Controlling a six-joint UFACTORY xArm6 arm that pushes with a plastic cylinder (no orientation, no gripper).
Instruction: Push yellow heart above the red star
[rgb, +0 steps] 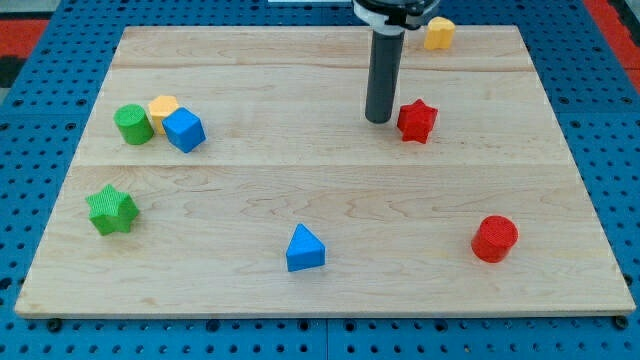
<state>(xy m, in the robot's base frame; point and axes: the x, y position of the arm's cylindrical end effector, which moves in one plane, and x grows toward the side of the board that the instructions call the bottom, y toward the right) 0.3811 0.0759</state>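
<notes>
The rod's tip sits on the table just to the view's left of the red star, close beside it, though contact is hard to judge. This end effector has no jaws to open or close; it only pushes. The yellow heart lies near the table's top edge, above the star and slightly to the view's right, so it looks close to its goal. The other blocks lie well apart.

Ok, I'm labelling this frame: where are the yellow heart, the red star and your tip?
yellow heart (439, 33), camera view, its top face.
red star (416, 120), camera view, its centre.
my tip (378, 119), camera view, the rod's lower end.
</notes>
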